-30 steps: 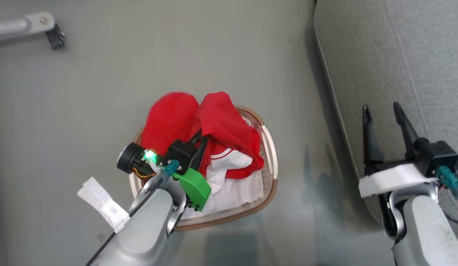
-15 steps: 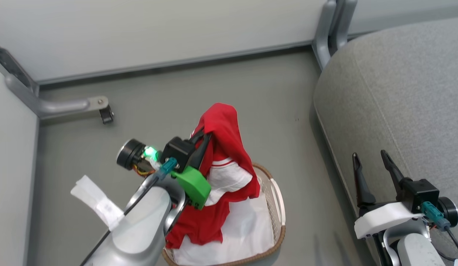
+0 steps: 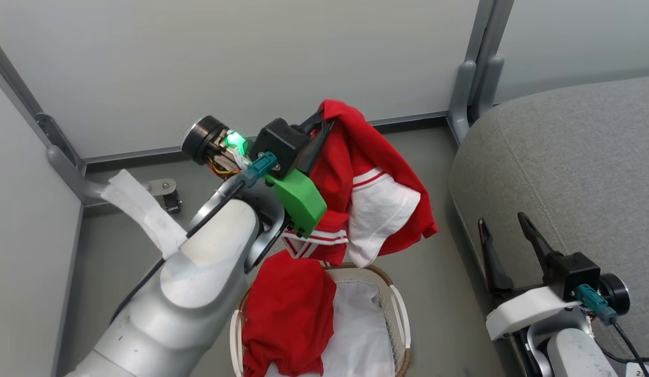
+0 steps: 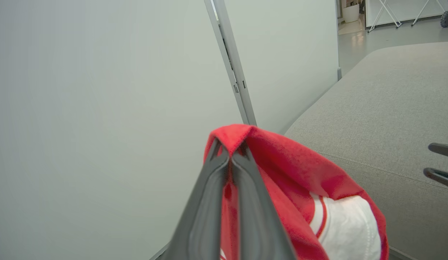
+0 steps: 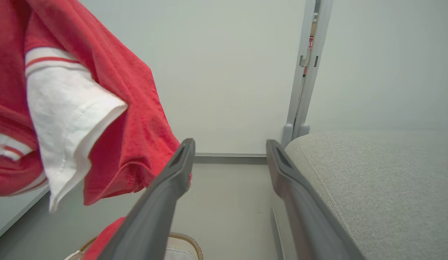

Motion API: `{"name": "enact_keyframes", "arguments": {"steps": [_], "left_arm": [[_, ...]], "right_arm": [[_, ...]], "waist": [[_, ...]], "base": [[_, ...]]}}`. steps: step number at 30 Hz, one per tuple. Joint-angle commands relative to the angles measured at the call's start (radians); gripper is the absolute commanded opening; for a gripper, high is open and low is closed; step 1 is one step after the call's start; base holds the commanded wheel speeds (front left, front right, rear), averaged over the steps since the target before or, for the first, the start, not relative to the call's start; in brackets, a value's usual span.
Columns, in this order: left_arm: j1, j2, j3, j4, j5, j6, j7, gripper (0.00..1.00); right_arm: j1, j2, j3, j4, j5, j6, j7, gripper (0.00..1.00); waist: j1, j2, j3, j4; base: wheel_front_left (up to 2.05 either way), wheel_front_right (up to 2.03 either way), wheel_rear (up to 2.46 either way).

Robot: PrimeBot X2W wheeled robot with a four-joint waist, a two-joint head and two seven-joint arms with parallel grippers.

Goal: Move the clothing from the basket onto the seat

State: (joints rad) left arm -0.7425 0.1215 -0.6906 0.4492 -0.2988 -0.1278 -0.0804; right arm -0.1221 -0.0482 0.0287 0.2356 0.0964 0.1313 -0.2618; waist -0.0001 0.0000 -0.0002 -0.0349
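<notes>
My left gripper (image 3: 322, 123) (image 4: 230, 148) is shut on the top fold of the red-and-white garment (image 3: 379, 204) (image 4: 318, 202) (image 5: 76, 108), which hangs in the air above the basket (image 3: 398, 314) (image 5: 184, 240). A plain red garment (image 3: 285, 319) (image 5: 104, 236) lies in the basket on its white liner (image 3: 358, 335). The grey seat (image 3: 565, 162) (image 4: 383, 108) (image 5: 383, 180) stands to the right. My right gripper (image 3: 505, 222) (image 5: 229, 144) is open and empty beside the seat's rounded edge; its fingers (image 4: 440, 162) show at the left wrist view's right edge.
Pale partition walls (image 3: 251, 63) enclose the corner behind, with grey metal posts (image 3: 479, 78) and a caster foot (image 3: 170, 196) on the grey floor (image 3: 445, 293). The seat's side is close to the basket on the right.
My left gripper has lifted the red-and-white garment clear of the basket, leaving the plain red one inside. The head camera has tilted up, bringing the walls into view. The right gripper stayed open.
</notes>
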Motion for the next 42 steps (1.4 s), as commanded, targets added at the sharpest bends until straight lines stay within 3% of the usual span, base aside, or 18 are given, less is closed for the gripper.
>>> {"name": "enact_keyframes", "arguments": {"steps": [1,9,19,28,39,40,41,42], "left_arm": [[-0.029,0.006,-0.008,-0.01,-0.007,-0.003,0.008,0.0],[-0.107,0.013,-0.041,-0.026,-0.042,-0.003,0.042,0.0],[-0.126,0.029,-0.067,-0.037,-0.069,-0.003,0.049,0.0],[-0.132,0.02,-0.095,-0.061,-0.084,-0.003,0.058,0.0],[-0.127,0.004,-0.138,-0.112,-0.1,-0.003,0.067,0.0],[-0.125,0.004,-0.141,-0.116,-0.102,-0.003,0.065,0.0],[-0.121,0.004,-0.142,-0.119,-0.103,-0.003,0.065,0.0],[-0.116,0.006,-0.144,-0.122,-0.105,-0.003,0.064,0.0]], "right_arm": [[-0.018,-0.004,0.007,0.0,-0.004,-0.001,-0.005,1.0],[-0.095,-0.004,0.076,0.004,-0.022,-0.001,-0.005,1.0],[-0.214,-0.004,0.28,0.043,0.026,-0.001,-0.005,1.0],[-0.371,-0.004,0.385,0.224,0.015,-0.001,-0.005,1.0],[-0.501,-0.004,0.473,0.425,0.129,-0.001,-0.005,1.0],[-0.509,-0.004,0.492,0.444,0.142,-0.001,-0.005,0.82],[-0.518,-0.004,0.508,0.458,0.153,-0.001,-0.005,0.32],[-0.533,-0.004,0.524,0.471,0.164,-0.001,-0.005,0.0]], "waist": [[0.0001,0.0,0.0,-0.001],[0.0001,0.0,0.007,-0.016],[0.0001,0.0,0.008,-0.009],[0.0001,0.0,0.002,0.025],[0.0001,0.0,-0.003,0.056],[0.0001,0.0,-0.004,0.059],[0.0001,0.0,-0.004,0.061],[0.0001,0.0,-0.004,0.062]], "base": [[0.0,0.0,0.0],[0.0,0.0,0.0],[0.0,0.0,0.0],[0.0,0.0,0.0],[0.0,0.0,0.0],[0.0,0.0,0.0],[0.0,0.0,0.0],[0.0,0.0,0.0]]}}
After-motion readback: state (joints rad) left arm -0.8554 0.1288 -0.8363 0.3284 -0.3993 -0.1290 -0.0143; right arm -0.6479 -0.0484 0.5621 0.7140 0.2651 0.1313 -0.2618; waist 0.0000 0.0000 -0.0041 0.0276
